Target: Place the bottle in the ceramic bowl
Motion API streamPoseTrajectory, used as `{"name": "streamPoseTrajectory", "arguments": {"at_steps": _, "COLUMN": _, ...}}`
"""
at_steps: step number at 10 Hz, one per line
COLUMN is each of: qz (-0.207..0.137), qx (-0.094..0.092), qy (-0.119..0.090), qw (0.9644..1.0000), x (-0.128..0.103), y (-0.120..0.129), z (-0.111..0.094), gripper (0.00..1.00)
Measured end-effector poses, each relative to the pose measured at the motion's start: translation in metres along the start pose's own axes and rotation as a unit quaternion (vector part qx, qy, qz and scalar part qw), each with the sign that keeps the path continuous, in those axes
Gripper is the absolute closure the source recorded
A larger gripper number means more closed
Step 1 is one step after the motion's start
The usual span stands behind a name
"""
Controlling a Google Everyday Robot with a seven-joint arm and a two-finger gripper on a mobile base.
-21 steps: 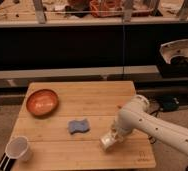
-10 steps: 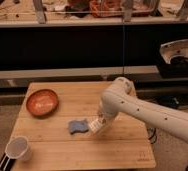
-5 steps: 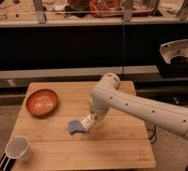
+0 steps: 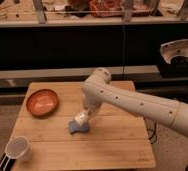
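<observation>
The orange-brown ceramic bowl (image 4: pixel 42 101) sits on the left part of the wooden table (image 4: pixel 117 145). My white arm reaches in from the right. Its gripper (image 4: pixel 87 110) hangs low over the table's middle, shut on the small white bottle (image 4: pixel 80 118), which shows as a pale stub at the arm's tip. The gripper is right above a blue sponge (image 4: pixel 78 128) and to the right of the bowl, about a bowl's width from it. The bottle's label cannot be made out.
A white cup (image 4: pixel 18 148) stands at the table's front left corner, with a dark object (image 4: pixel 4 162) beside it at the edge. A dark shelf runs behind the table. A white machine (image 4: pixel 182 52) stands at the right.
The gripper with the bottle has moved left across the table, from the right side to above the blue sponge, nearer the bowl. The bowl, sponge and cup have not moved.
</observation>
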Motion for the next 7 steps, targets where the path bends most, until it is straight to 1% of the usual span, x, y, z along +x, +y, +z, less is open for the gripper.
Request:
{"name": "streamPoseTrajectory", "arguments": {"at_steps": 1, "qz": -0.004, "qx": 0.001, "qy": -0.003, "qw": 1.0000, "x": -0.004, "y": -0.012, "z": 0.000, "gripper": 1.00}}
{"name": "streamPoseTrajectory", "arguments": {"at_steps": 4, "qz": -0.005, "qx": 0.003, "qy": 0.000, "qw": 1.0000, "x": -0.004, "y": -0.021, "z": 0.000, "gripper": 1.00}}
{"name": "streamPoseTrajectory", "arguments": {"at_steps": 6, "qz": -0.011, "qx": 0.005, "qy": -0.003, "qw": 0.9999, "x": -0.018, "y": -0.041, "z": 0.002, "gripper": 1.00}}
{"name": "streamPoseTrajectory", "arguments": {"at_steps": 7, "qz": -0.011, "qx": 0.005, "qy": -0.002, "qw": 0.9999, "x": -0.019, "y": -0.044, "z": 0.002, "gripper": 1.00}}
